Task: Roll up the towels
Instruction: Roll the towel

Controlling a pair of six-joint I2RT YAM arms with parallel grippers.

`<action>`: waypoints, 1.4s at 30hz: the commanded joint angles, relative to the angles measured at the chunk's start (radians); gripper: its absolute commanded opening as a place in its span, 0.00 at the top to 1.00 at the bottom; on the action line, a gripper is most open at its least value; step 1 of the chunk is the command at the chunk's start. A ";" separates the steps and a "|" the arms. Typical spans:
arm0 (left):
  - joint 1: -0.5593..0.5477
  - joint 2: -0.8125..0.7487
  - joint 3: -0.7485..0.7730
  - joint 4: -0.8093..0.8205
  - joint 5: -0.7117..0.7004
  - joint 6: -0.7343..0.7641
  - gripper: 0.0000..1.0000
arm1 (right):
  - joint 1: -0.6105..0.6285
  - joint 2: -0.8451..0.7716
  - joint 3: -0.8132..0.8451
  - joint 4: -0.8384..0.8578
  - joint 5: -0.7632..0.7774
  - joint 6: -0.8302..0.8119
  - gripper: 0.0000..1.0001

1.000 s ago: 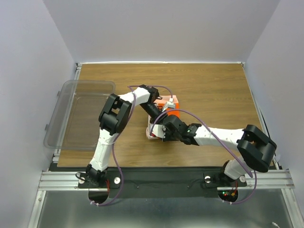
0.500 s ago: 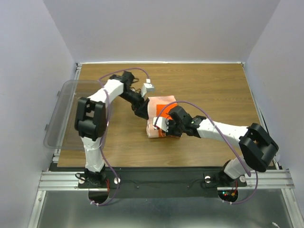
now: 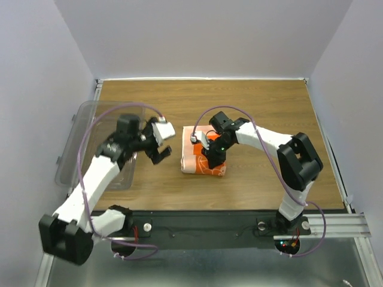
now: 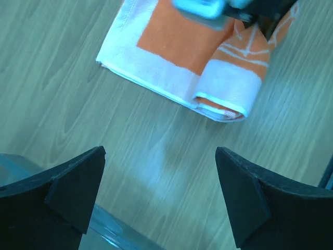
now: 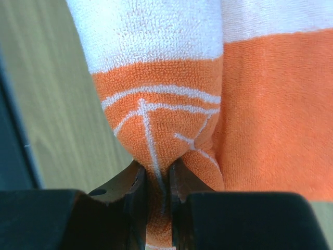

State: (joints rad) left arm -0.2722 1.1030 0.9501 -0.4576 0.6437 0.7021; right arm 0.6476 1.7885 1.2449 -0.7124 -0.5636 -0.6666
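Two arms reach over the brown wooden table [image 3: 269,107]. The left arm bends out to the left. The left gripper [image 3: 157,149] hangs beside the tub [image 3: 78,149], fingers wide apart and holding nothing. The right arm curls in from the right. The right gripper [image 5: 156,182] is squeezed on a fold of the towel [image 3: 194,160]. There is one towel, soft and fuzzy, orange and white, partly rolled in the middle of the table. There is one clear plastic tub at the left edge.

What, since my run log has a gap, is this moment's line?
rectangular orange-and-white cloth towel: partly rolled | left gripper: jaws open, off towel | right gripper: jaws shut on towel
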 commanded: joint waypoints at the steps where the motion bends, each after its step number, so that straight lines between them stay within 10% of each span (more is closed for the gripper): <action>1: -0.168 -0.152 -0.190 0.155 -0.269 0.152 0.01 | -0.012 0.147 0.085 -0.284 -0.199 -0.057 0.99; 16: -0.810 -0.049 -0.340 0.419 -0.711 0.223 0.01 | -0.140 0.474 0.364 -0.593 -0.429 -0.130 0.92; 35: -0.909 0.250 -0.350 0.645 -0.871 0.260 0.01 | -0.143 0.574 0.455 -0.596 -0.409 0.005 0.86; 42: -0.909 0.324 -0.304 0.526 -0.854 0.148 0.49 | -0.144 0.572 0.453 -0.593 -0.400 0.021 0.69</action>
State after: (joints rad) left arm -1.1763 1.4067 0.6056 0.1566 -0.2386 0.9371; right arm 0.4984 2.3318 1.6859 -1.3396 -1.0477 -0.6373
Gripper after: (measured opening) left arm 0.644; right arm 0.273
